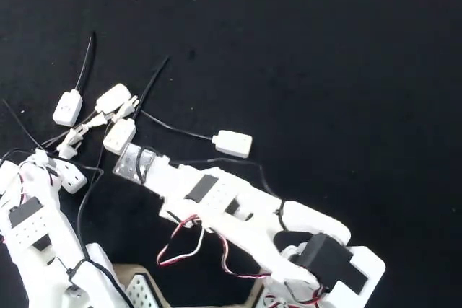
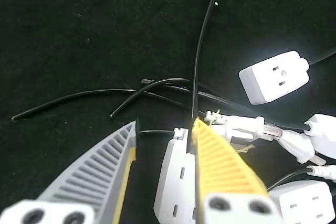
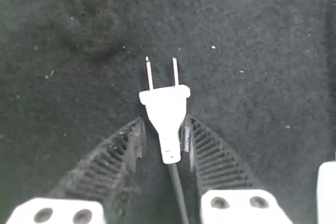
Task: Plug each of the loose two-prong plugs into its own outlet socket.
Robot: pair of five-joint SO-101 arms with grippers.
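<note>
A white two-prong plug (image 3: 165,106) lies flat on the black mat between the fingertips of my right gripper (image 3: 161,127). One finger touches its stem and a small gap shows at the other, so the gripper is open. In the high view my right gripper (image 1: 132,164) sits just below a white outlet socket (image 1: 119,135). My left gripper (image 2: 164,127) is open, and a white outlet socket (image 2: 176,182) lies between its yellow-padded fingers against one of them. Beyond it lie two loose plugs (image 2: 236,127) and another socket (image 2: 274,77).
More white sockets lie at the left (image 1: 67,108), (image 1: 113,97) and alone toward the middle (image 1: 232,143). Thin black cords (image 2: 157,85) cross the mat around them. The black mat (image 1: 325,70) stretches to the right and back.
</note>
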